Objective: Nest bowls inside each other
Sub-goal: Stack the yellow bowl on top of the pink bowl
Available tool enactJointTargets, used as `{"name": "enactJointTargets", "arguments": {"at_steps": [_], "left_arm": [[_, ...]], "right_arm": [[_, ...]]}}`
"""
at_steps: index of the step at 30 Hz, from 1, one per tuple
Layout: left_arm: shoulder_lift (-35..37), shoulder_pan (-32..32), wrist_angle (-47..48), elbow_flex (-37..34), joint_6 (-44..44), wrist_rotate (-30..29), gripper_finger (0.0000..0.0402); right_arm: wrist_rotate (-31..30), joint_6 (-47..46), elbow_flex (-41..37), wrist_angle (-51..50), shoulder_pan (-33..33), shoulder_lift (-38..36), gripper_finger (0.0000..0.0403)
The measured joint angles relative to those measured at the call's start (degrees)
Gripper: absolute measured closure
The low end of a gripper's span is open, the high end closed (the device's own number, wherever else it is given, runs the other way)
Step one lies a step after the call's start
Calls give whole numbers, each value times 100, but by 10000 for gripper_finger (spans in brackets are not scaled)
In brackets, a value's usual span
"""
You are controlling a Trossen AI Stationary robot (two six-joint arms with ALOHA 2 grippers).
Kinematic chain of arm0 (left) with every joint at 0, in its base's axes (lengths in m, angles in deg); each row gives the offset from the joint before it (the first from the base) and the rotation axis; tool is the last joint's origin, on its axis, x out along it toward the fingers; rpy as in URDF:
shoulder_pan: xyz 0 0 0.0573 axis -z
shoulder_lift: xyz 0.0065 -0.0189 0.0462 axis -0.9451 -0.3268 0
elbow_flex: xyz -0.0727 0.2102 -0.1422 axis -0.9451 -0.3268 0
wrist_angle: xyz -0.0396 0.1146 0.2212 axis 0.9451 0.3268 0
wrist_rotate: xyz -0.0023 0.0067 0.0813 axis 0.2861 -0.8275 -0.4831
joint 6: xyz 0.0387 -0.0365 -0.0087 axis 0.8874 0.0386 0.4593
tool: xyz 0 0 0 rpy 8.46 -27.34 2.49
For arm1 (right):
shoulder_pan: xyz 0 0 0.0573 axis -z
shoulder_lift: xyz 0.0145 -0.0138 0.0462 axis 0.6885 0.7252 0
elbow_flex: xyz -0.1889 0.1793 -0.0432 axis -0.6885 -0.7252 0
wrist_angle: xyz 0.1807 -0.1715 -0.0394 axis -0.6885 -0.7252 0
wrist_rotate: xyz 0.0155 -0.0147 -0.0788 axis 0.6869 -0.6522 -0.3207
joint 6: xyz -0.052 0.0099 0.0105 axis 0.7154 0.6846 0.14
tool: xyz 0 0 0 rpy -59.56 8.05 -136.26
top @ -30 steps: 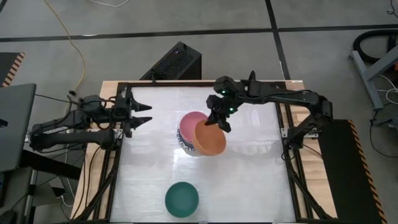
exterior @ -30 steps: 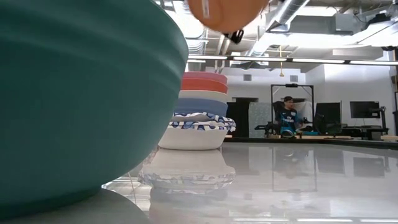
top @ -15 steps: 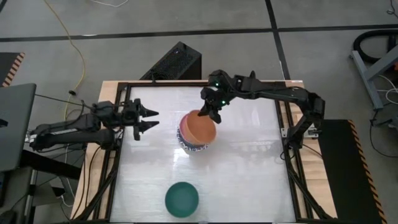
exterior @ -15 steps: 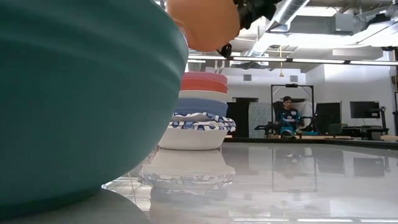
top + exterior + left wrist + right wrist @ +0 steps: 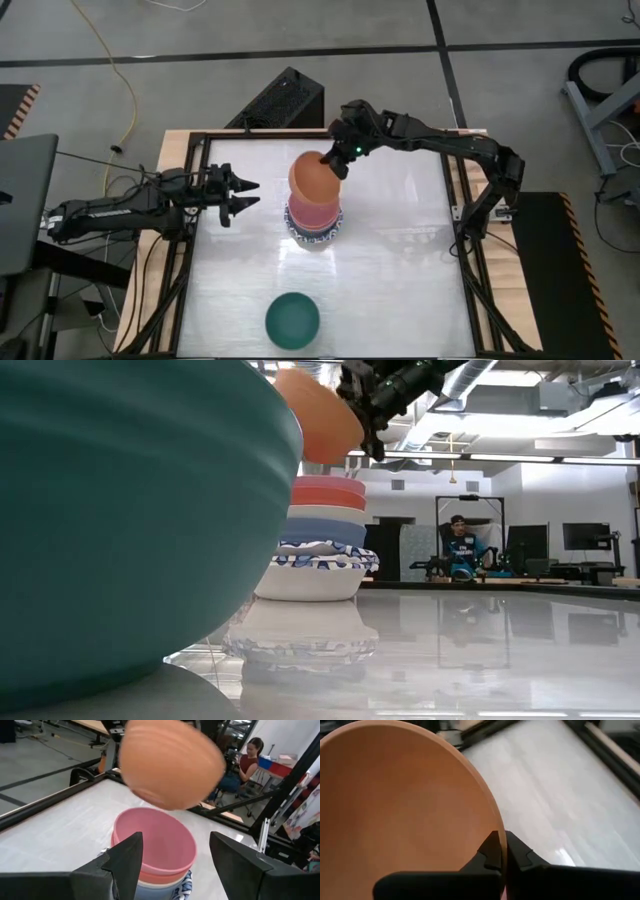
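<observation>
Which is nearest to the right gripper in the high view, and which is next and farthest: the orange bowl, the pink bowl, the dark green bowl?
From the right gripper:
1. Orange bowl: pinched at its rim, above the stack.
2. Pink bowl: top of the stack, mid-table.
3. Dark green bowl: alone at the table's near edge.

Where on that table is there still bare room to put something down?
The table is bare to the right of the bowl stack and the dark green bowl, and between them. It is crowded at the stack: the right gripper holds the orange bowl above it, with the left gripper beside.
</observation>
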Motion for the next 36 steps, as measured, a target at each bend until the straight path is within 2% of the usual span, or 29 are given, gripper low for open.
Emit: {"name": "enactJointTargets", "arguments": {"at_steps": [5, 12, 15, 18, 26, 30, 36], "left_arm": [[0, 0, -27, 0, 13, -2, 182], [0, 0, -16, 0, 29, -25, 182], [0, 0, 49, 0, 31, -249, 182], [-2, 0, 101, 0, 33, -421, 182], [0, 7, 200, 0, -37, -289, 182], [2, 7, 380, 0, -37, -270, 182], [2, 7, 553, 0, -24, -275, 182]], "right_arm": [[-605, -319, 0, -449, -14, 0, 395], [-723, -375, 141, -705, -156, 2, 396], [-1083, -375, 532, -1059, -311, 127, 396], [-1336, -311, 1201, -1855, -414, 477, 396], [-1317, 212, 3049, -3434, -585, 1575, 396], [-1256, 300, 3354, -3682, -665, 1867, 396], [-1154, 336, 3355, -3986, -646, 2126, 396]]}}
